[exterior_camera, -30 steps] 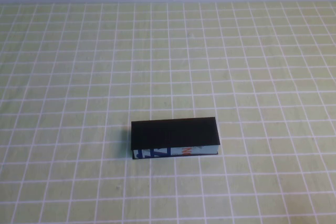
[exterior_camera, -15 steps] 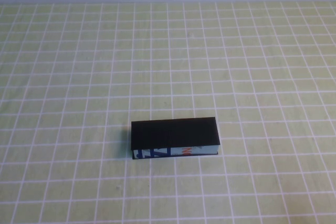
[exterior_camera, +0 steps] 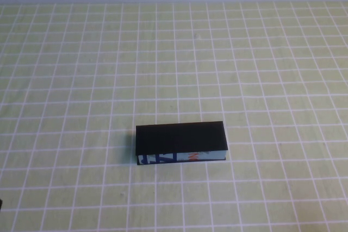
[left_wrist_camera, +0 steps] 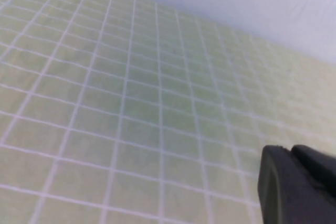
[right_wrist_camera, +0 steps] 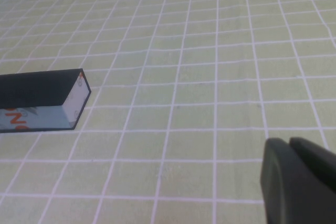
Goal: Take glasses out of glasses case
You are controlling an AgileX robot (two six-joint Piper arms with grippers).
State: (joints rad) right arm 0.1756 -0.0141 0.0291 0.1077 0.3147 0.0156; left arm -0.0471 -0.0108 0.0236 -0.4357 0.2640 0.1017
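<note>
The left claw and the right claw each show only one dark corner near the bench; whether they are spread I cannot tell. The left is moving; the right waits, still. The glasses case, a flat black box with a light-blue printed side, lies shut on the green checked cloth, so the glasses are hidden.

Soft even light, blurry wrist views

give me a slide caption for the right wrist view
Right pincer hovers above the green checked tablecloth, apart from the closed glasses case; left pincer out of this view.
</note>
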